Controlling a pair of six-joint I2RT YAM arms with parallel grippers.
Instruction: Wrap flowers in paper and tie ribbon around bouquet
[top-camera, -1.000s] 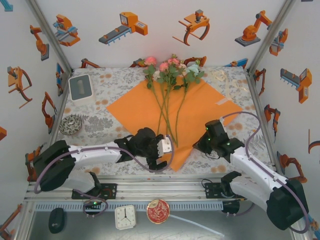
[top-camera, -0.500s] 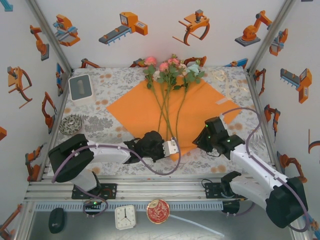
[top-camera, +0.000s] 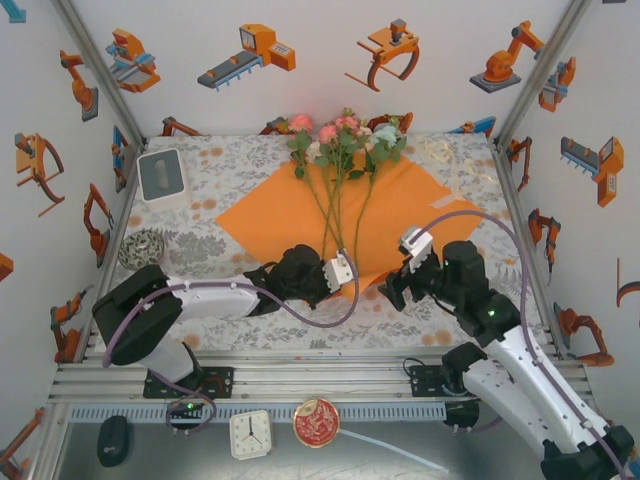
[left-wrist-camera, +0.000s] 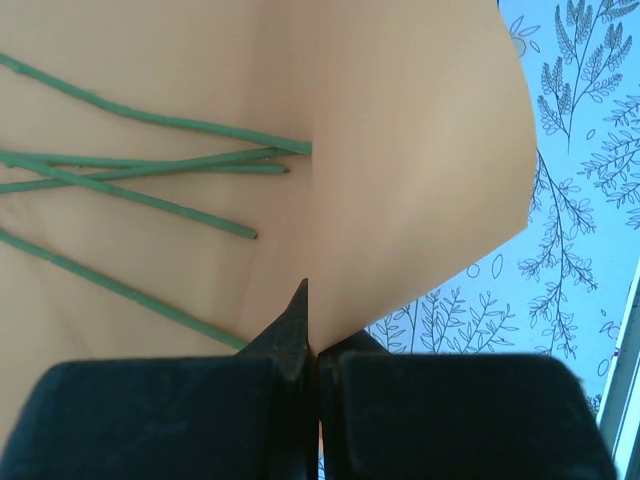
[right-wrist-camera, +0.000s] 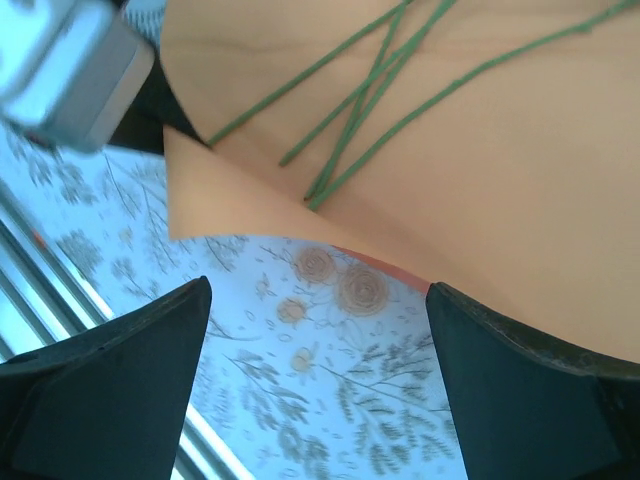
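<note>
The orange paper (top-camera: 280, 215) lies flat as a diamond on the flowered tablecloth. The flowers (top-camera: 340, 140) rest on it with blooms at the far edge and green stems (top-camera: 336, 220) running toward me. My left gripper (top-camera: 338, 274) is at the paper's near corner, shut on the paper's edge (left-wrist-camera: 420, 150), which folds up from the jaws (left-wrist-camera: 315, 345) beside the stem ends (left-wrist-camera: 150, 170). My right gripper (top-camera: 392, 292) stands open just off the paper's near right edge. Between its fingers (right-wrist-camera: 320, 380) is only tablecloth, with the paper (right-wrist-camera: 480, 150) and stems (right-wrist-camera: 370, 80) beyond. A cream ribbon (top-camera: 437, 152) lies at the back right.
A white box (top-camera: 160, 175) stands at the back left and a patterned bowl (top-camera: 142, 250) sits at the left edge. Below the table rail lie a clock (top-camera: 249, 433), a red disc (top-camera: 316, 421) and a black mouse (top-camera: 114, 440). Printed walls close in three sides.
My left gripper has closed on the paper's near corner and shifted right and farther in. My right gripper has opened off the paper's edge and its wrist has swung round.
</note>
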